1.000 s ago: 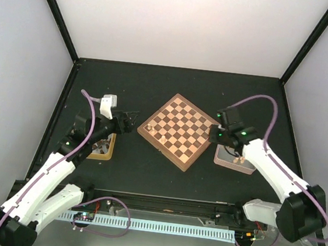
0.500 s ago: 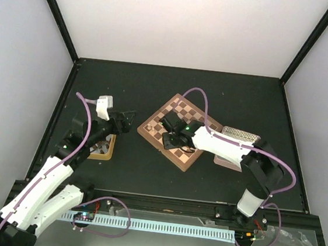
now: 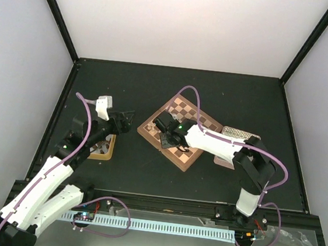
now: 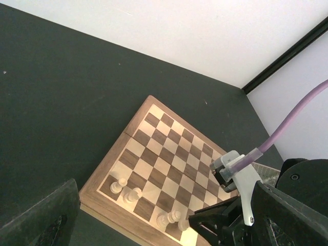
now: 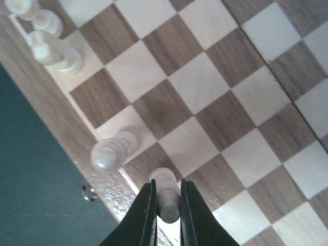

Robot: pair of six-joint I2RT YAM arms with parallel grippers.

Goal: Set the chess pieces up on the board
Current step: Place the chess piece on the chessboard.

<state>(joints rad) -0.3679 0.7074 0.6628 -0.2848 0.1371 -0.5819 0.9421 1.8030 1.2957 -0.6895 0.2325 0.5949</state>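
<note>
The board point(image 3: 198, 118) lies tilted at the table's middle. My right gripper point(image 3: 165, 136) reaches over its near-left edge, shut on a pale chess piece point(image 5: 168, 205) held just above an edge square of the board point(image 5: 205, 82). Another pale piece point(image 5: 110, 152) stands one square to its left, and two more point(image 5: 54, 51) stand further along that row. The left wrist view shows the same pale pieces point(image 4: 132, 194) along the board's point(image 4: 164, 154) near row, with the right gripper point(image 4: 205, 220) beside them. My left gripper point(image 3: 128, 118) hovers open and empty left of the board.
A yellow-wood tray point(image 3: 107, 150) holding pieces sits under my left arm. A pale pink tray point(image 3: 239, 133) lies right of the board, partly hidden by the right arm. Black frame posts and pale walls close in the table.
My right arm swung from the tray on the right across to the board's near-left edge, carrying the pale piece. The left arm barely moved.
</note>
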